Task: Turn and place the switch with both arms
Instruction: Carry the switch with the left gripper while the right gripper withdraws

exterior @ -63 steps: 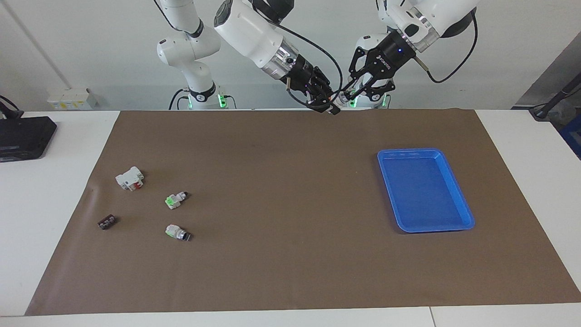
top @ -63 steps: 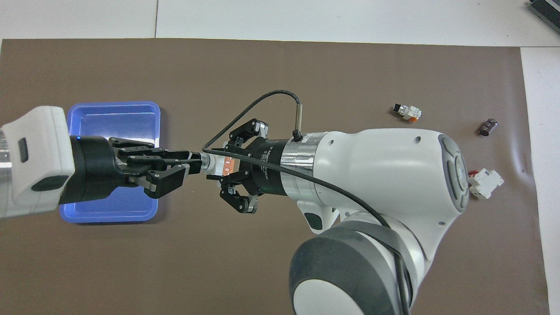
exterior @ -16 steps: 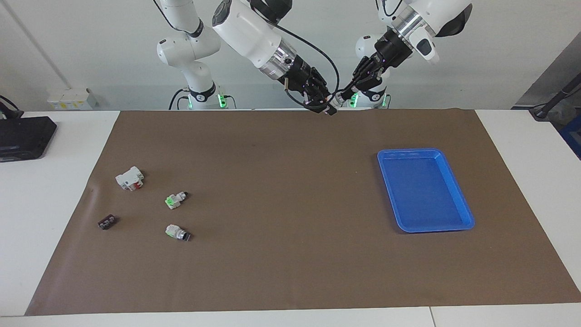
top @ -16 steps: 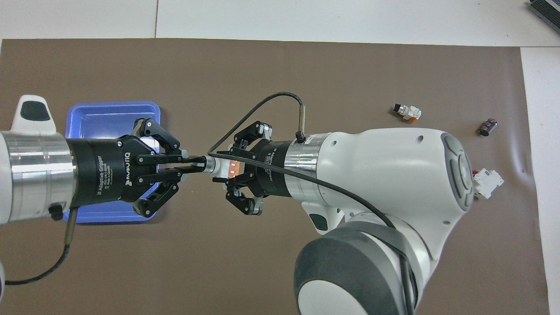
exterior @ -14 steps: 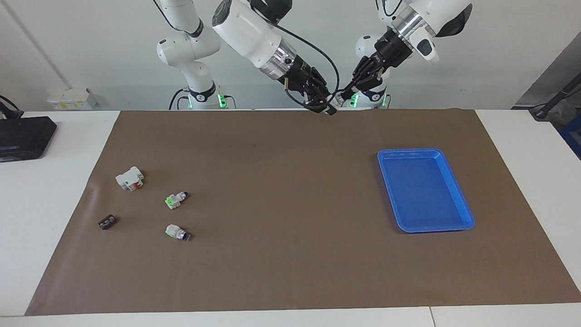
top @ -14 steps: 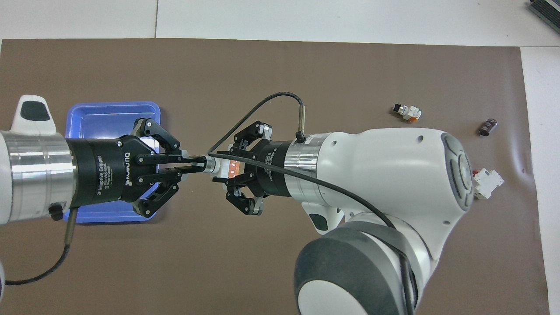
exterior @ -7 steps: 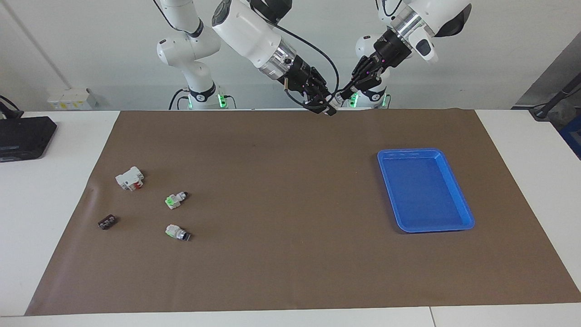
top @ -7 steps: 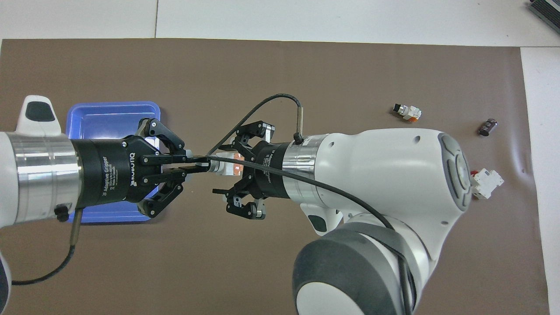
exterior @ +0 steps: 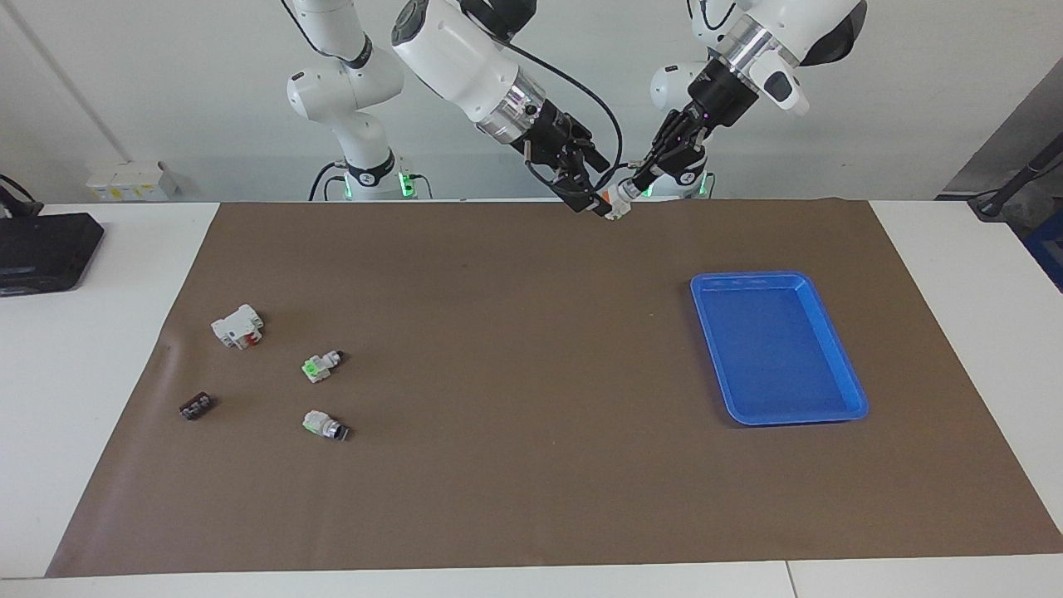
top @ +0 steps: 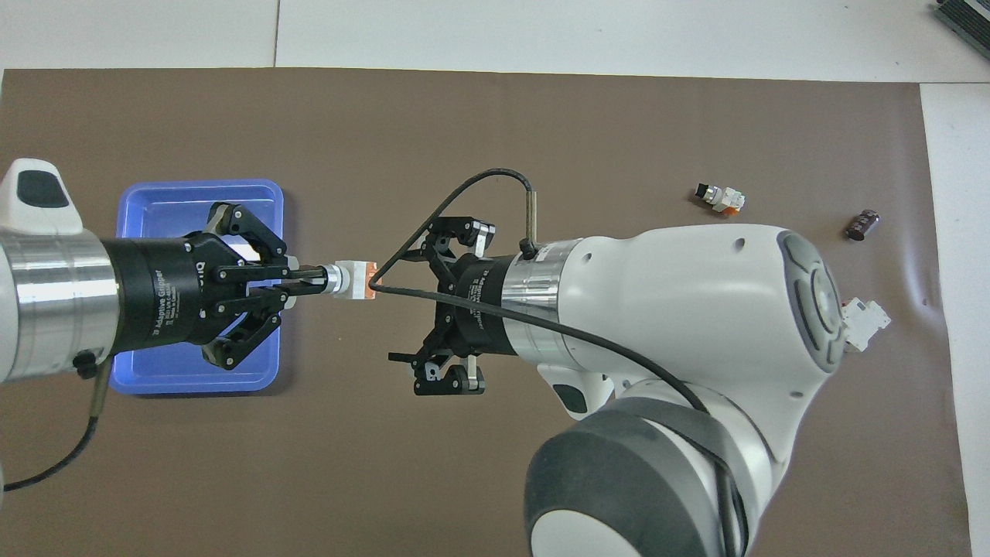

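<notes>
The switch hangs in mid-air above the brown mat, near the middle of the table, pinched by its round end between the closed fingers of the left gripper, whose body hangs over the blue tray. Its white body and orange part stick out past those fingertips toward the right gripper, which stands just beside the orange end with its jaws spread wide and nothing between them. It looks a light, stiff plastic piece, so I judge weight no trouble; the risk is the smooth round end turning or slipping in a two-finger pinch. The squarer white body seems the surer place to take hold. On the mat, toward the right arm's end, lie two green-marked switches, a white block and a small dark part.
</notes>
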{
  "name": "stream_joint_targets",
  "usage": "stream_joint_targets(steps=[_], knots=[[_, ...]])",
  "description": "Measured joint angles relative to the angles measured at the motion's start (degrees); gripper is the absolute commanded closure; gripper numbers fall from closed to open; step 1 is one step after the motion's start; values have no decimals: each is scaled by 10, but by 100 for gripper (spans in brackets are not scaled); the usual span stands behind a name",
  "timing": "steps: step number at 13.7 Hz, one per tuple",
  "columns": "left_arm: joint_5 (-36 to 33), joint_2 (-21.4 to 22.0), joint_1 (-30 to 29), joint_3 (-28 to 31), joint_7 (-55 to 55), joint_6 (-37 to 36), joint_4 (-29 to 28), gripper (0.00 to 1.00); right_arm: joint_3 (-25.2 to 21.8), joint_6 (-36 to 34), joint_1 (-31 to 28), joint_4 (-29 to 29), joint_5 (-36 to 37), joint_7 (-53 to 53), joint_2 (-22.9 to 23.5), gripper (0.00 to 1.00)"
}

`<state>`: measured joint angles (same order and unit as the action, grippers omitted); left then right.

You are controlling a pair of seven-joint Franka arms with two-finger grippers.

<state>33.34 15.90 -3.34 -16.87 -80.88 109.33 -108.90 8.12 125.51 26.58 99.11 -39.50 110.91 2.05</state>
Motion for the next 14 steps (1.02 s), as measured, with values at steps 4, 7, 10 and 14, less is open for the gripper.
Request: stream_joint_targets(steps=[4, 7, 10, 14], knots=[[-72, 1, -83, 2, 156, -23, -24, 100, -2, -78, -20, -2, 96, -74, -29, 0], [-113, 0, -154, 3, 331, -21, -48, 100, -3, -126, -56, -1, 193, -211, -33, 0], [-155, -9, -198, 4, 484, 2, -73, 100, -4, -167, -97, -1, 272, -391, -33, 0], [-213, -76, -201, -1, 621, 59, -82, 100, -7, -191, -186, -1, 288, -622, -37, 0]])
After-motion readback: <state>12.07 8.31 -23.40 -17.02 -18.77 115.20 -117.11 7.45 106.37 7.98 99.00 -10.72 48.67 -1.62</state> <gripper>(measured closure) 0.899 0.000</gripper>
